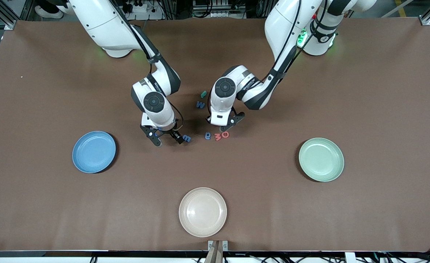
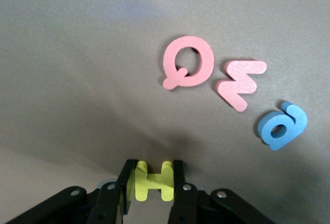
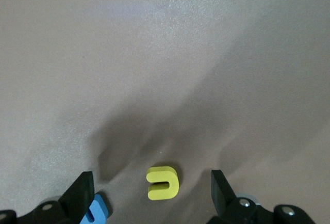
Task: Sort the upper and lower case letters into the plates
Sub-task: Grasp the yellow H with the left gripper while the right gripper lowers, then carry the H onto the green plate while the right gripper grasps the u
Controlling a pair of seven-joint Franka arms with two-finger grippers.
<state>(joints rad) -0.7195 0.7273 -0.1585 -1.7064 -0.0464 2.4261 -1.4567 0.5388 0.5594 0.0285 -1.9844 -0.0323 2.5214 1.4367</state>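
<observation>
Sorting has barely begun: the round matte blue plate (image 1: 94, 151) and the round pale green plate (image 1: 321, 159) both lie bare, and all chunky toy letters I can see are bunched mid-table. The left gripper (image 2: 153, 182) pinches a small yellow H-shaped letter (image 2: 153, 181) on the table, beside a pink Q (image 2: 187, 61). The right gripper (image 3: 149, 190), spread wide, hovers over a yellow letter (image 3: 163, 182).

Left gripper (image 2: 154, 182): black fingers (image 2: 178, 182) closed against both sides of a yellow letter H (image 2: 153, 181), low over the brown table (image 2: 77, 53). Lying flat on the table, apart from it: pink Q (image 2: 188, 62), pink M-shaped letter (image 2: 240, 83) just beside it, blue lowercase a (image 2: 282, 125) near that
</observation>
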